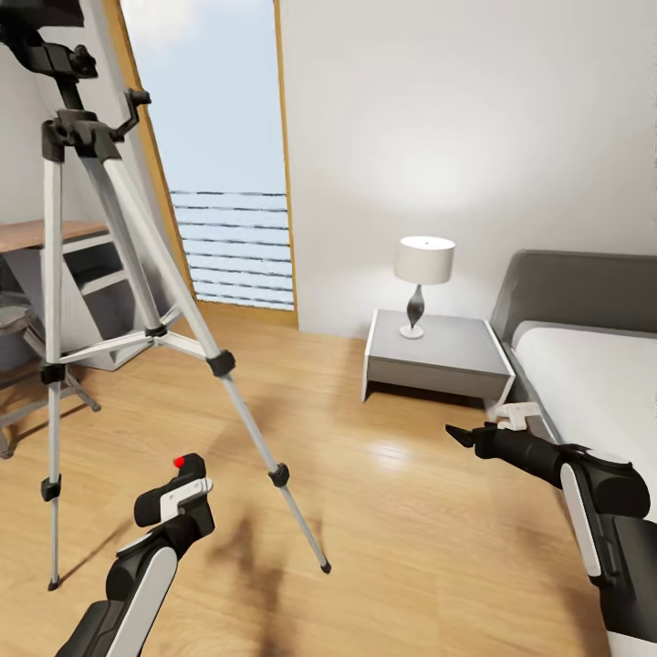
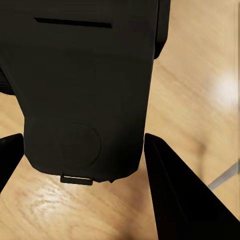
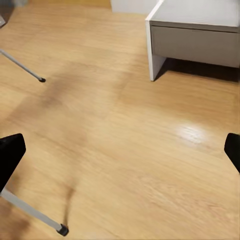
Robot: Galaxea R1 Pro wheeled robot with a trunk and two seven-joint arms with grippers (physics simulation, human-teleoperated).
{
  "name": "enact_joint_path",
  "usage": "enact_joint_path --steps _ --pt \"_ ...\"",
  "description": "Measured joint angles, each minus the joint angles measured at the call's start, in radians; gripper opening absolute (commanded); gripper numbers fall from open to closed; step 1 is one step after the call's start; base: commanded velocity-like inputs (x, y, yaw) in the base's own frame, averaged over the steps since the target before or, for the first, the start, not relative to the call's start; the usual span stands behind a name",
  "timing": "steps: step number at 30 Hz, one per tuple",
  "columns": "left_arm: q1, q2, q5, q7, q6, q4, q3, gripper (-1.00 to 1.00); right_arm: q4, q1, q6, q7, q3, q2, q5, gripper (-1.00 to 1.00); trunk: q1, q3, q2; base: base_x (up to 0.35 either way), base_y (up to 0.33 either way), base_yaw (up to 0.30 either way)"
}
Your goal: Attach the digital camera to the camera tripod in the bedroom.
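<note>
At the far left of the head view a grey metal stool (image 1: 20, 365) stands by a wood-topped desk (image 1: 55, 233). Just right of them the camera tripod (image 1: 137, 338) stands on the light wood floor (image 1: 392, 511), silver legs spread, black head (image 1: 55, 55) at the upper left corner. Below it the left gripper (image 1: 173, 497) is pinched on the digital camera (image 1: 182, 479), whose red button (image 1: 180, 461) faces up; in the left wrist view the camera's black body (image 2: 85, 85) sits between the two fingers (image 2: 180, 195), clear of the tripod. No brand or writing can be read on it. Further right a tall window (image 1: 228, 155), then a grey nightstand (image 1: 438, 351) carrying a white lamp (image 1: 422, 278) near its back left corner. The right gripper (image 1: 470, 436) hovers over the floor beside the bed (image 1: 593, 365), its fingers spread with nothing between them.
</note>
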Motion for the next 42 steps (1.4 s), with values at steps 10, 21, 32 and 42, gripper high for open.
enact_joint_path --steps 10,21,32,42 --pt "0.002 -0.002 0.000 0.001 0.000 0.002 0.002 -1.00 0.000 0.001 -0.002 0.000 0.000 0.000 0.000 1.00 -0.004 0.039 0.002 0.000 0.000 0.000" --pt "0.037 0.014 0.007 0.020 -0.024 0.055 -0.032 -1.00 0.001 0.021 -0.001 -0.001 0.040 0.030 -0.003 1.00 -0.004 0.039 0.002 0.000 0.000 0.000" --pt "0.037 0.014 0.004 0.020 -0.024 0.085 -0.031 -1.00 0.001 0.021 -0.001 -0.001 0.040 0.030 -0.003 1.00 -0.004 0.039 0.002 0.000 0.000 0.000" --pt "0.037 0.014 0.004 0.020 -0.024 0.085 -0.031 -1.00 0.001 0.021 -0.001 -0.001 0.040 0.030 -0.003 1.00 -0.004 0.039 0.002 0.000 0.000 0.000"
